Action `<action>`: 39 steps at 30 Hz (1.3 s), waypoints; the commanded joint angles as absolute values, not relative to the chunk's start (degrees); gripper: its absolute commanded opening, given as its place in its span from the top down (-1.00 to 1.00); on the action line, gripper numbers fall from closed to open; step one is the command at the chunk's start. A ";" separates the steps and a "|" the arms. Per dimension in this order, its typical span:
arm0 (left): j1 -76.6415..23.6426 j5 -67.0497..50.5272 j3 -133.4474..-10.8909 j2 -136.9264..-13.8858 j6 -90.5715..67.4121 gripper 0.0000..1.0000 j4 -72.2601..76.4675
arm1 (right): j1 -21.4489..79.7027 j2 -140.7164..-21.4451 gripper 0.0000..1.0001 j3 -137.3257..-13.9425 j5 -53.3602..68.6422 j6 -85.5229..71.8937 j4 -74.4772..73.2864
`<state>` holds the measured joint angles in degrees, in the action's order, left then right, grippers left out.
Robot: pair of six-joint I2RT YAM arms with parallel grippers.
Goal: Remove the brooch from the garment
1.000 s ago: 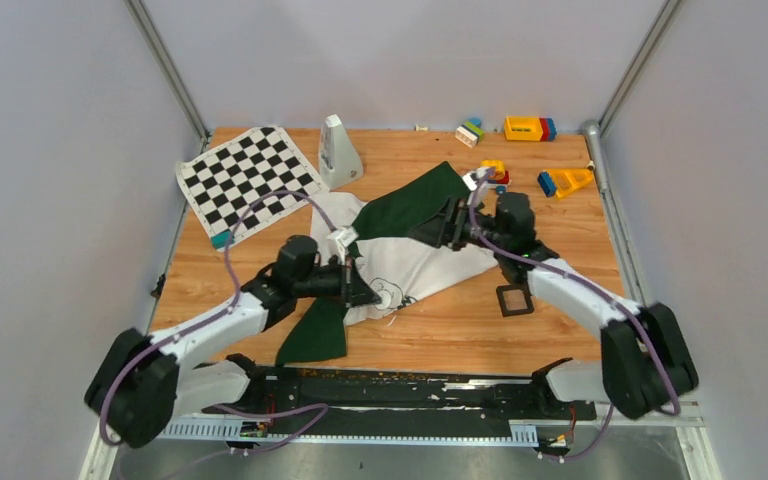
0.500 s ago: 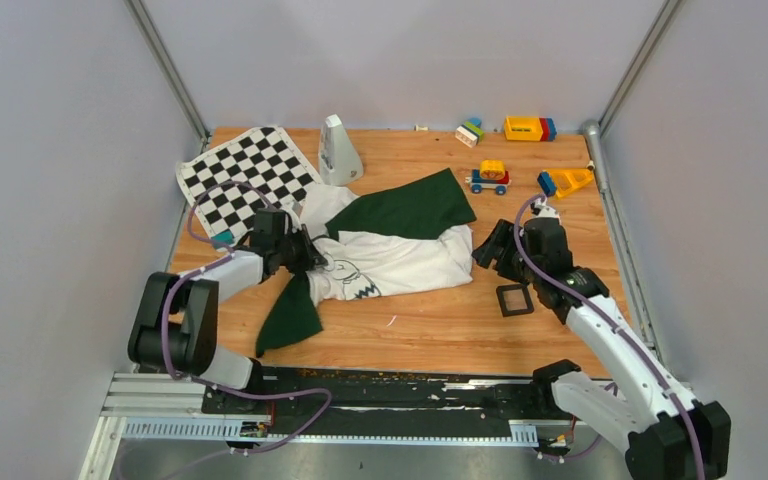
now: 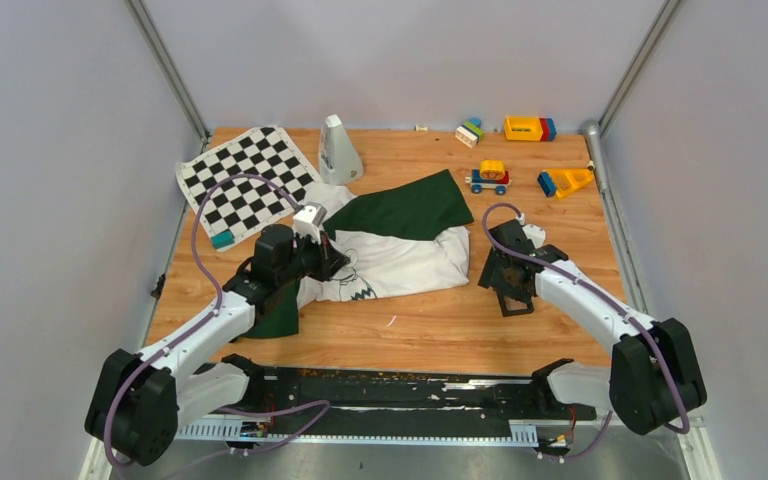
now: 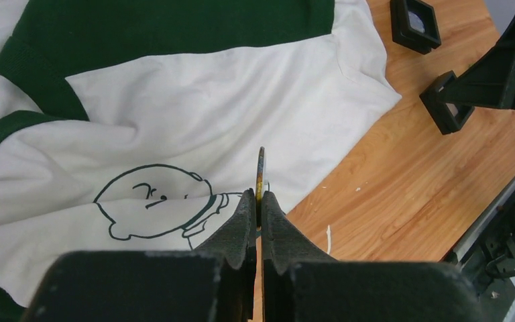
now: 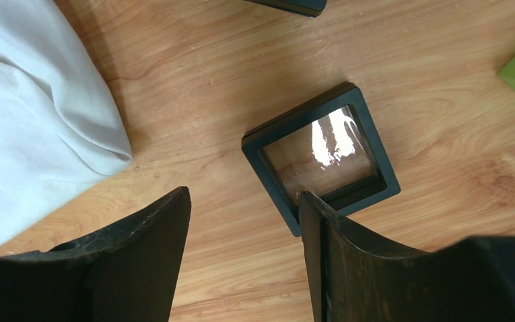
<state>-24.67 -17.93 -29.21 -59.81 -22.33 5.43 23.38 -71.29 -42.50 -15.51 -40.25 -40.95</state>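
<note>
Both arms have moved since half a second ago: left fingers (image 4: pixel 249 204) now sit further in over the shirt chest, right fingers (image 5: pixel 322 228) have dropped from beside the shirt hem to over the black tray (image 5: pixel 369 141). Left fingers are pressed together, pinching the brooch (image 4: pixel 261 176), a thin gold piece seen edge-on and sticking up just past the tips. It looks lifted off the cloth, but contact can't be confirmed from this angle. The garment (image 4: pixel 194 114) lies crumpled on the counter (image 5: pixel 208 67), below and ahead of the left fingers; its cartoon head (image 4: pixel 154 208) is just left of the tips and a green sleeve lies further ahead. Right fingers are spread wide and hold nothing. The tray lies flat on the counter just ahead of the right-hand fingertip, partly past the gap, its glossy centre catching light. White garment edge sits off to the left of the left-hand fingertip, apart from the tray.
</note>
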 commanded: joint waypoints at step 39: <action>-24.79 -21.84 -29.53 -58.35 -20.37 1.00 7.95 | 25.03 -75.07 0.52 -45.00 -5.89 -33.86 -38.30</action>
<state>-24.67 -21.02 -28.80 -58.39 -21.52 5.89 24.64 -76.27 -43.64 -7.77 -35.53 -40.05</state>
